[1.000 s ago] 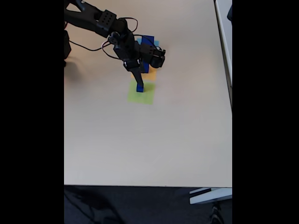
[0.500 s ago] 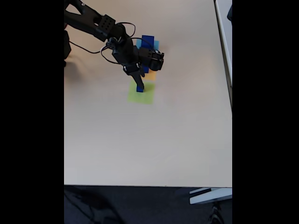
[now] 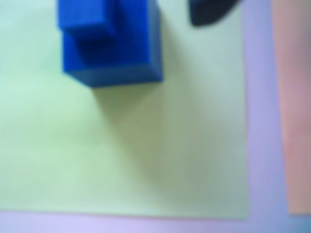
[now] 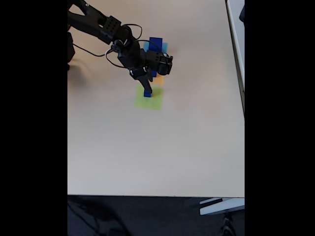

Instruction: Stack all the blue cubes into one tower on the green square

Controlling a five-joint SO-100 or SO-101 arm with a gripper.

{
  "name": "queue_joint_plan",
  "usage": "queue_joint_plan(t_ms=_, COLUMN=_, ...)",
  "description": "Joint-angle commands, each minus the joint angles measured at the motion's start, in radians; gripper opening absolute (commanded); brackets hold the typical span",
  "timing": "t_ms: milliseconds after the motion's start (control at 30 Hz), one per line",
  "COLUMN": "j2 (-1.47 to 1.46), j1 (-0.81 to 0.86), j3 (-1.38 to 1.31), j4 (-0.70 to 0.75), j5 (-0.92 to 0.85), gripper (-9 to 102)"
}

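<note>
Two blue cubes (image 3: 109, 43) stacked on the green square (image 3: 146, 155), smaller one on top for stability. Gripper (image 4: 146, 87) right above; can't tell jaw state.

In the blurred wrist view, the tower (image 3: 109, 43) is cut off by the top edge; whether the jaws are parted cannot be told.

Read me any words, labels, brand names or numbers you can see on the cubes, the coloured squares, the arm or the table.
No text can be read anywhere.
The dark blue cubes have plain faces in the wrist view.
The flat pale green square and the orange square carry no print.
The black robot arm is too small in the fixed view to show any marking.
</note>
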Motion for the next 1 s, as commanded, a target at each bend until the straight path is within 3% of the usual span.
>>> queue_joint_plan(t_ms=0, j2=0.077, j1=0.003, j3=-0.008, j4=0.02, j5=0.015, gripper=23)
queue_joint_plan(t_ms=967, j2=0.018, j1=0.04, j3=0.026, j4=-0.018, j5=0.015, gripper=21)
